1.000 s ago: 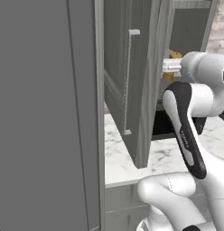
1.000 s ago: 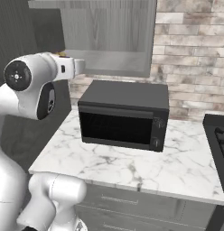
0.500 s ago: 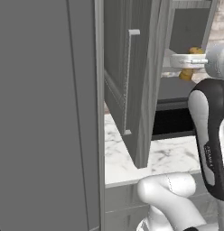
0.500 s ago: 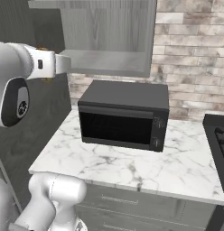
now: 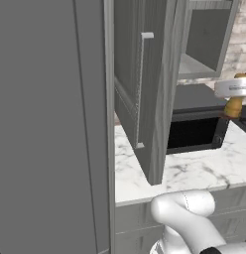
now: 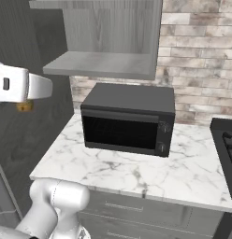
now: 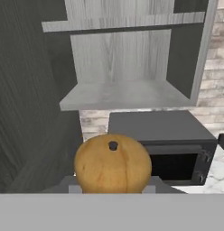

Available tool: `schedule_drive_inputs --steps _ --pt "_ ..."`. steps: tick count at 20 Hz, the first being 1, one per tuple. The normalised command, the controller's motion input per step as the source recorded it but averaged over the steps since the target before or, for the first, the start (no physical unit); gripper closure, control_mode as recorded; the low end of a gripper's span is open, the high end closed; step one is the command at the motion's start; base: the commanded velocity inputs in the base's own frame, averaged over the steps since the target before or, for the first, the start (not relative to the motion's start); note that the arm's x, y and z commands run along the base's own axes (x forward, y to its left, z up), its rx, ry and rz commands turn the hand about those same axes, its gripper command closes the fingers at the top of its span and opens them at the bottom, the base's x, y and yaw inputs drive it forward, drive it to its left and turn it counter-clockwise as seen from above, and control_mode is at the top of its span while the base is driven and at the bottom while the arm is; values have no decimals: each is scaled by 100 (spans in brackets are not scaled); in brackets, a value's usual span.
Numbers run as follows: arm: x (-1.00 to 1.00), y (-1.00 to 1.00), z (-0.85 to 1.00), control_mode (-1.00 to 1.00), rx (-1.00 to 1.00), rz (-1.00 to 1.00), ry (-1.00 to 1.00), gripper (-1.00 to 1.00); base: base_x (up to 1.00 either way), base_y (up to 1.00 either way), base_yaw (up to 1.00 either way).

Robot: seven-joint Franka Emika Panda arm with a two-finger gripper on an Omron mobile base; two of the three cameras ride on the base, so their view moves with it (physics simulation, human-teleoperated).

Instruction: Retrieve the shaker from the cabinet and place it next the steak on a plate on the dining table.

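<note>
The golden-brown wooden shaker point(image 7: 113, 163) fills the lower middle of the hand view, rounded top toward the camera. My gripper point(image 5: 234, 98) is shut on it, held in the air in front of the open grey wood-grain cabinet point(image 7: 123, 94), above the counter. In the left base view the shaker point(image 5: 234, 107) hangs at the far right edge under the white hand. In the right base view a sliver of the shaker point(image 6: 24, 107) shows under the hand at far left. The cabinet's bare shelf point(image 6: 101, 64) is open. Steak, plate and dining table are out of view.
The open cabinet door point(image 5: 142, 94) with its pale bar handle juts toward me, left of the hand. A black microwave point(image 6: 128, 120) stands on the marble counter point(image 6: 136, 170) under the cabinet. A tall grey panel point(image 5: 50, 129) walls off the left. A stove edge point(image 6: 226, 135) sits at right.
The hand has pulled back from the cabinet shelf with the shaker, moving right and lower in the left base view and further left in the right base view.
</note>
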Motion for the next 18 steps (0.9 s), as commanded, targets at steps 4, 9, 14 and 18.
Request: schedule_drive_inputs --steps 4,9,14,18 --pt "-46 0 -39 -100 0 0 0 100 0 0 0" --pt "-11 0 -46 -100 0 0 0 100 0 0 0" --pt "-5 0 -32 -100 0 0 0 100 0 0 0" --pt "-8 0 -8 -100 0 0 0 100 0 0 0"
